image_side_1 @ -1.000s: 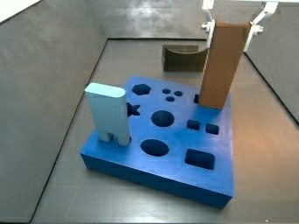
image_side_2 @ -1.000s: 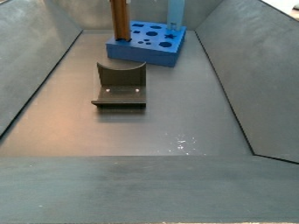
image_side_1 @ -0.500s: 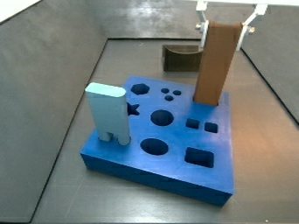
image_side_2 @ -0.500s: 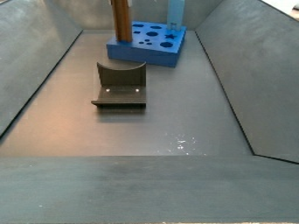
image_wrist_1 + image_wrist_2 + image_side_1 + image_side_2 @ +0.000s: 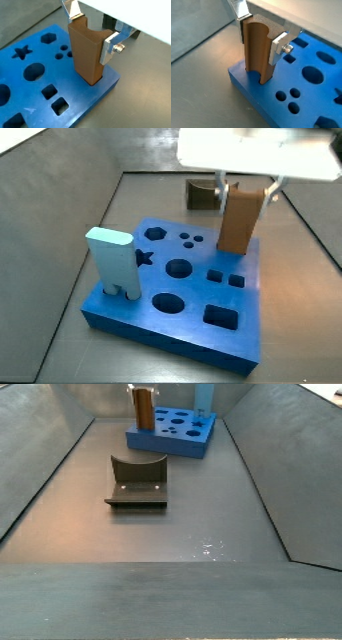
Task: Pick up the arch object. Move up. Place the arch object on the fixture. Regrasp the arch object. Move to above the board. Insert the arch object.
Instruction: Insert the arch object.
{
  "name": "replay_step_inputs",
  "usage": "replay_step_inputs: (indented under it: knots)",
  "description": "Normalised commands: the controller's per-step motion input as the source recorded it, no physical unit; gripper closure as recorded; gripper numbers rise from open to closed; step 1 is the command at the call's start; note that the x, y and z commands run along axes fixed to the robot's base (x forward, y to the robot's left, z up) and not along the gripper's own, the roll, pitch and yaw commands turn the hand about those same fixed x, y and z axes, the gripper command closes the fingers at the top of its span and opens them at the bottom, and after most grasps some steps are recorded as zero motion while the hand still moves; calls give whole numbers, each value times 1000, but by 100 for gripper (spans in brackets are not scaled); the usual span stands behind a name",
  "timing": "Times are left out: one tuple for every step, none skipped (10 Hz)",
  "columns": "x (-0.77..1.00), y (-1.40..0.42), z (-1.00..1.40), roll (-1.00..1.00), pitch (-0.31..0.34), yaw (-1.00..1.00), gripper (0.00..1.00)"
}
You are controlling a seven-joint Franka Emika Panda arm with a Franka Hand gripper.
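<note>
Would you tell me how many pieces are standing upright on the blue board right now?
2. In a side view, the arch object stands at the board's far right edge, the tool closed around it; the pale blue pillar stands at its left corner. None seem hidden.

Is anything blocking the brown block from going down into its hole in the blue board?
Nothing visible does. The gripper holds the arch object upright, its lower end already sunk into the board near one corner. The pale blue pillar stands at the far side, out of the way.
</note>
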Motion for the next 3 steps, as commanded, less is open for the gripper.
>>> replay_step_inputs:
  knots:
    - [0,0,0,4,0,0,100]
    - [0,0,0,11,0,0,100]
    - [0,26,0,57,0,0,100]
